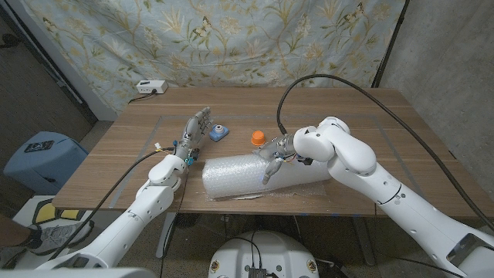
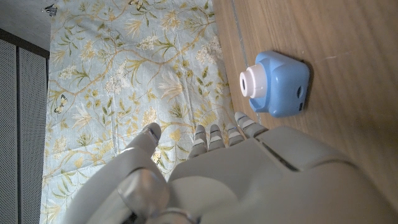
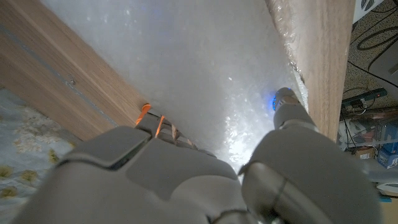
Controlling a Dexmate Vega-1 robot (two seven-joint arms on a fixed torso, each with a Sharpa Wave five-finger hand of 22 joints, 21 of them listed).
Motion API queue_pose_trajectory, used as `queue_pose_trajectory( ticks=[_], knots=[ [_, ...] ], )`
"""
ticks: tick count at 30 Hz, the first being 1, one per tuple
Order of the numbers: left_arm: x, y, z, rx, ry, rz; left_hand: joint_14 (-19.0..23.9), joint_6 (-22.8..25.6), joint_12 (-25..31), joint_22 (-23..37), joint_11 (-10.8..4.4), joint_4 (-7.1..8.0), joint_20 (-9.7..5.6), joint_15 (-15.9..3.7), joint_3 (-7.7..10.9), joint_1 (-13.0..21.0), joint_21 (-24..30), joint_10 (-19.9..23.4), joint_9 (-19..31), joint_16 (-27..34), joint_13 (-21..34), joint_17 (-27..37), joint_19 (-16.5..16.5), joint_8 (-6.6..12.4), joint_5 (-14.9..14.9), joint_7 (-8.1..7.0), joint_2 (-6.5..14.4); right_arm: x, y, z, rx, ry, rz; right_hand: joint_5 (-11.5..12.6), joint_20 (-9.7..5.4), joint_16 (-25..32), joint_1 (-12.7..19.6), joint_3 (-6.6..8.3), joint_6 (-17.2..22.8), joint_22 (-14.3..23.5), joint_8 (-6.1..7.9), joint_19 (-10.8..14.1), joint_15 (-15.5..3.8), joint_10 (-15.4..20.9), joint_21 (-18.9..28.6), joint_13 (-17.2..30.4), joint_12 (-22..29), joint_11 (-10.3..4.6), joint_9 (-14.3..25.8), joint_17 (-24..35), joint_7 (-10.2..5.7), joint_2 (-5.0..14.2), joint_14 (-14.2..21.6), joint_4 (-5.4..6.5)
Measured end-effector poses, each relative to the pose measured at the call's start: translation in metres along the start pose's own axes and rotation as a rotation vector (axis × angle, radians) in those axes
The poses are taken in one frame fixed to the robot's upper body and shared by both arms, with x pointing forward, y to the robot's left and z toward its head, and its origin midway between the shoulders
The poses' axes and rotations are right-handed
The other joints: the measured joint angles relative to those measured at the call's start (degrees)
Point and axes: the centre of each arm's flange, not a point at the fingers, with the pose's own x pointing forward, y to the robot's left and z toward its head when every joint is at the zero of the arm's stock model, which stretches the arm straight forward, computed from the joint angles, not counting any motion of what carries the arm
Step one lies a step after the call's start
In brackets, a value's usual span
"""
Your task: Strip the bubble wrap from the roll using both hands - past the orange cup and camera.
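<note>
So, bubble wrap roll (image 1: 262, 177) being handled from the right side only.

Basically the roll is laid lengthwise near the table's (image 1: 370, 116) front edge, and the right hand (image 1: 276, 158) is placed on top of it, fingers and thumb spread across the wrap; a real grip can't be made out. The left hand (image 1: 193, 135) is held open just left of the roll, fingers apart, nothing held, pointed toward the blue camera (image 1: 218, 133). The orange cup (image 1: 258, 137) is seen just behind the roll.
</note>
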Motion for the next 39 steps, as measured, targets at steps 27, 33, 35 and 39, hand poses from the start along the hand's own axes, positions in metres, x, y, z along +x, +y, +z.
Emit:
queue_pose_trajectory(
  ticks=[27, 33, 35, 39],
  knots=[
    [0.011, 0.004, -0.004, -0.022, 0.014, 0.000, 0.82, 1.03, 0.22, 0.00, 0.41, 0.00, 0.17, 0.20, 0.00, 0.23, 0.00, 0.82, 0.00, 0.00, 0.00, 0.00, 0.17, 0.00, 0.00, -0.60, 0.23, 0.021, 0.004, -0.004, -0.013, 0.001, -0.013, -0.05, -1.94, 8.45, 9.64, 0.22, 7.41, 0.54, 6.51, 12.01, -8.25, 14.26, 2.77, 8.74, 14.26, -4.64, 2.61, 5.15, -0.14, -1.52, 18.81, -0.24],
    [0.014, 0.006, -0.005, -0.025, 0.017, 0.001, 0.95, 1.03, 0.22, 0.00, 0.30, 0.00, 0.17, 0.33, 0.00, 0.22, 0.00, 1.33, 0.00, 0.00, 0.00, 0.00, 0.17, 0.07, 0.00, -0.60, 0.23, 0.022, 0.002, -0.004, -0.014, 0.003, -0.042, -0.23, -3.37, 12.58, 12.56, -0.77, 15.22, 0.54, 9.29, 18.23, -12.22, 21.73, 4.47, 10.74, 19.56, -7.24, 3.67, 7.61, 0.02, -2.23, 26.94, -0.24],
    [0.015, 0.006, -0.006, -0.025, 0.018, 0.003, 1.02, 1.44, 0.22, 0.00, 0.42, 0.00, 0.17, 0.41, 0.00, 0.46, 0.00, 1.45, 0.00, 0.00, 0.00, 0.00, 0.17, 0.22, 0.00, -0.61, -0.01, 0.022, 0.000, -0.004, -0.017, 0.002, -0.056, -0.28, -3.84, 13.81, 13.49, -0.98, 17.26, 0.54, 10.04, 20.04, -12.52, 23.84, 4.91, 11.12, 20.84, -7.97, 3.96, 8.39, 0.39, -2.34, 29.06, -0.32],
    [0.016, 0.006, -0.007, -0.033, 0.020, -0.003, 1.34, 1.43, 0.22, 0.00, 0.21, -0.25, 0.17, 0.11, 0.25, 0.46, 0.00, 1.84, 0.00, 0.22, 0.00, 0.00, 0.17, 0.22, 0.00, -0.61, -0.01, 0.024, 0.003, -0.005, -0.008, 0.002, -0.075, -0.19, -5.24, 16.33, 15.02, -1.70, 21.98, 0.53, 11.75, 24.31, -12.68, 28.20, 6.33, 11.67, 23.15, -9.32, 4.36, 9.76, 0.69, -3.86, 33.72, -0.55]
  ],
)
